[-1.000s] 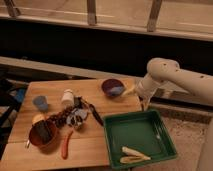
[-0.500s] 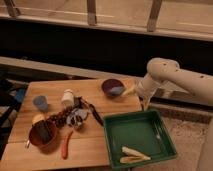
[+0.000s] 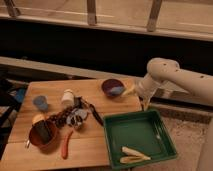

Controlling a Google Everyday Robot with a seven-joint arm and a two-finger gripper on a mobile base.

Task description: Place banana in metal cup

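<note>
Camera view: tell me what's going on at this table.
A one-armed robot reaches in from the right. Its tool hangs over the right edge of the wooden table, right beside the purple bowl. The banana lies at the front of the green tray, well away from the tool and not picked up. A pale cup and a blue cup stand on the left of the table, so the banana is not yet in any cup.
</note>
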